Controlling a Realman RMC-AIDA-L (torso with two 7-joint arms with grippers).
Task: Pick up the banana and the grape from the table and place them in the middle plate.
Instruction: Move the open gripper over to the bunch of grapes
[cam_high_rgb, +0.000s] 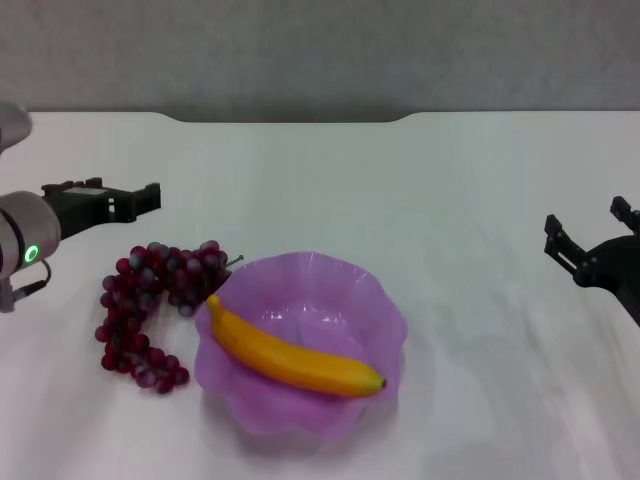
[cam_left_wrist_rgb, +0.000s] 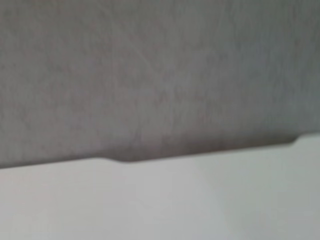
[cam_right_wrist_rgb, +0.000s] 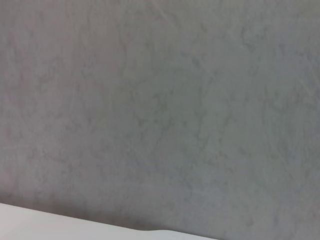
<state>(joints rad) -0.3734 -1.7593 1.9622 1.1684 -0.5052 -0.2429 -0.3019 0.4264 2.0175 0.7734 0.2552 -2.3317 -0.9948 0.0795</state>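
We see no readable writing. The left gripper (cam_high_rgb: 150, 196) hangs above the grape (cam_high_rgb: 150, 305), empty, jaw gap unclear; the right gripper (cam_high_rgb: 590, 240), well apart, is spread wide w/ nothing held. The banana (cam_high_rgb: 295, 355) lies in the middle plate (cam_high_rgb: 340, 285); grape on the table (cam_high_rgb: 450, 180), touching the plate's rim.

The head camera is looking forward and down from above onto the broad white tabletop (cam_high_rgb: 420, 190), taking in its dark grey notched far edge (cam_high_rgb: 290, 117) and the grey wall (cam_high_rgb: 320, 50) behind. Both wrist cameras are facing outward toward that same grey wall (cam_left_wrist_rgb: 150, 70) (cam_right_wrist_rgb: 160, 100), each catching only a strip of the tabletop's far edge (cam_left_wrist_rgb: 120, 160) (cam_right_wrist_rgb: 150, 231), which all three views are sharing.
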